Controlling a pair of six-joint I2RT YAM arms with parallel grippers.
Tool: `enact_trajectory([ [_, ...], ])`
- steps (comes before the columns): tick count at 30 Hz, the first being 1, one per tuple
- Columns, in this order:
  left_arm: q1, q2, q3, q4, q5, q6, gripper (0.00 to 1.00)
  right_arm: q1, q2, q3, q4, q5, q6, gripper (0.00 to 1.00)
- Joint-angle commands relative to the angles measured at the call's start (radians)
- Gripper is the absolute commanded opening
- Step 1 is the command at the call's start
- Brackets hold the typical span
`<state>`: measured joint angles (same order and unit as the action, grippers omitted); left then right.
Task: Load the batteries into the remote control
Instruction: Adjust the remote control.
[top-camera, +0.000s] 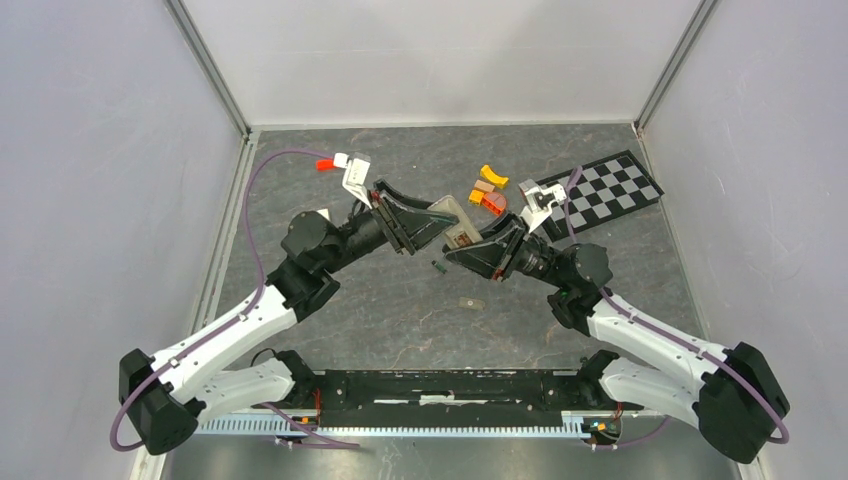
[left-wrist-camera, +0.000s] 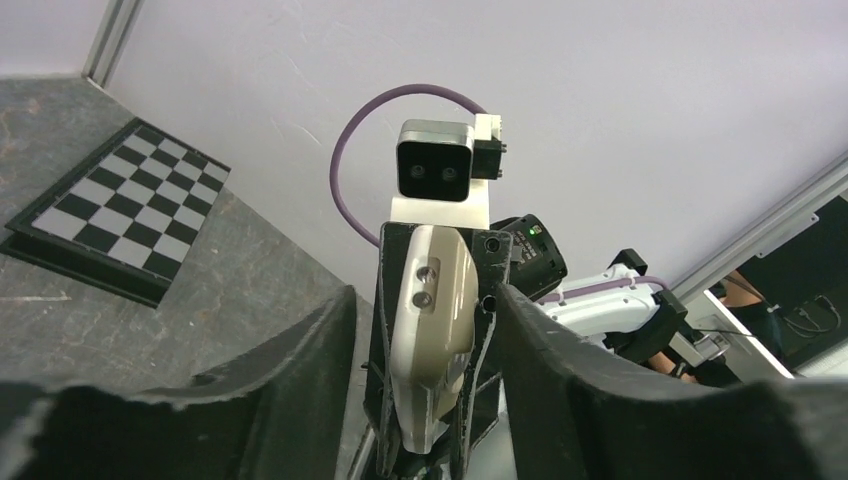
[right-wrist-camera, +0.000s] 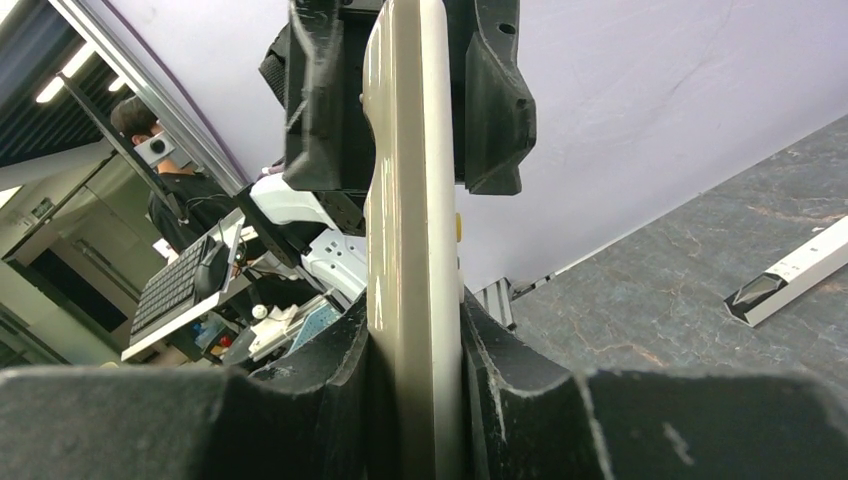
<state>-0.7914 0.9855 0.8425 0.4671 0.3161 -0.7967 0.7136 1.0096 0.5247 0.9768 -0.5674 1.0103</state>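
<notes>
The remote control (top-camera: 461, 222) is held off the table between both arms, its grey-tan back showing. My right gripper (top-camera: 462, 248) is shut on its lower end; in the right wrist view (right-wrist-camera: 415, 335) the pads press both flat faces of the remote (right-wrist-camera: 410, 200). My left gripper (top-camera: 440, 222) is open, its jaws standing on either side of the remote's other end with a gap; in the left wrist view (left-wrist-camera: 422, 300) the remote (left-wrist-camera: 432, 320) sits between them untouched. One small dark battery (top-camera: 438, 266) lies on the table just below the grippers. No other batteries show.
Orange and yellow plastic blocks (top-camera: 488, 190) lie behind the grippers, a checkerboard (top-camera: 600, 190) at the back right. A small pale piece (top-camera: 466, 302) lies in front. A white bar with a black end (right-wrist-camera: 790, 275) lies on the table in the right wrist view. Walls enclose the table.
</notes>
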Motion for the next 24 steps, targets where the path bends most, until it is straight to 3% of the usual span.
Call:
enact_trajectory([
  [1, 0.004, 0.022, 0.041, 0.007, 0.009, -0.038, 0.55, 0.004, 0.011, -0.018, 0.102, -0.015, 0.028, 0.26],
  [4, 0.009, 0.036, 0.052, -0.007, 0.029, -0.030, 0.40, 0.003, 0.015, -0.016, 0.082, -0.016, 0.016, 0.27],
  [7, 0.011, 0.040, 0.054, -0.023, 0.037, -0.001, 0.13, 0.003, 0.014, -0.013, 0.052, -0.015, 0.004, 0.34],
  [8, 0.011, 0.038, 0.051, -0.036, 0.031, 0.021, 0.05, 0.002, 0.011, -0.012, 0.022, -0.012, -0.019, 0.46],
  [10, 0.014, 0.027, 0.049, -0.094, -0.008, 0.066, 0.02, 0.002, -0.020, -0.028, -0.048, 0.023, -0.082, 0.80],
  [12, 0.020, 0.018, 0.046, -0.161, -0.053, 0.116, 0.02, 0.001, -0.060, -0.039, -0.149, 0.076, -0.163, 0.91],
  [20, 0.062, -0.027, 0.073, -0.510, -0.308, 0.327, 0.02, 0.000, -0.197, 0.085, -0.807, 0.416, -0.484, 0.93],
  [24, 0.075, -0.041, 0.090, -0.637, -0.394, 0.414, 0.02, 0.000, -0.157, 0.113, -0.960, 0.560, -0.581, 0.84],
])
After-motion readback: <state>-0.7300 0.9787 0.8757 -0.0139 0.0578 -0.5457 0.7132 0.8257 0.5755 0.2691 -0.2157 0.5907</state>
